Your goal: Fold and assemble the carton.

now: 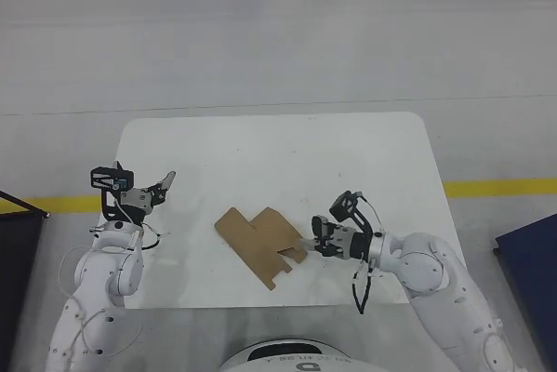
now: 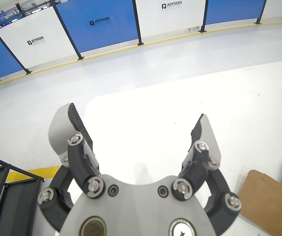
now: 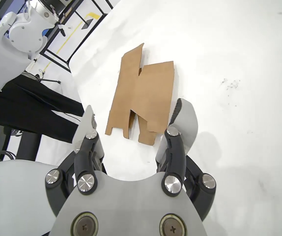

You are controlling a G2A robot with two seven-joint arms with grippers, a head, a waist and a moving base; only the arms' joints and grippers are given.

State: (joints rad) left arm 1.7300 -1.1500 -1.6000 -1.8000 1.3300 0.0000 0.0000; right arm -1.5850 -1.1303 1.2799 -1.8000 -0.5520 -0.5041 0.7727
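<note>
Top view: a flat, unfolded brown cardboard carton (image 1: 259, 244) lies on the white rounded counter (image 1: 352, 158), between the robot's two claws. The right claw (image 1: 317, 238) sits low at the carton's notched end, its fingers (image 3: 185, 119) spread wide and clasping nothing. In the right wrist view the tabbed flaps lie just ahead of this claw, in line with the gap between the fingers, and one finger stands just beside the carton's corner. Whether it touches the cardboard cannot be told. The left claw (image 1: 148, 182) hangs released over the counter's edge, well apart from the carton, holding nothing. In the left wrist view the cardboard lies off to one side of that claw, behind its fingertips.
</note>
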